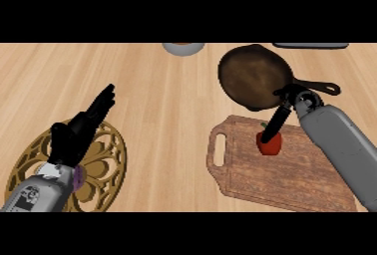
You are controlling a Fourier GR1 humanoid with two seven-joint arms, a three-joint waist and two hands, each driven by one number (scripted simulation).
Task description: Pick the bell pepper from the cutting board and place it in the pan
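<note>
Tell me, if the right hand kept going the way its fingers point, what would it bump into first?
Most likely the bell pepper on the cutting board: the right hand points down-left with its fingers right at it, though height is hard to judge.

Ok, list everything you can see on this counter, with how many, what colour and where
Bell pepper: one, red, on the cutting board, under the right hand's fingers.
Cutting board: one, brown wood, lower right.
Pan: one, dark brown, above the board, handle pointing right.
Trivet: one, golden openwork, lower left.
Bowl: one, grey, top edge, partly cut off.
Dark object: one, top right edge, too cut off to identify.
Counter: light wood.
Left hand: black, open, over the trivet.
Right hand: black, at the pepper.
</note>
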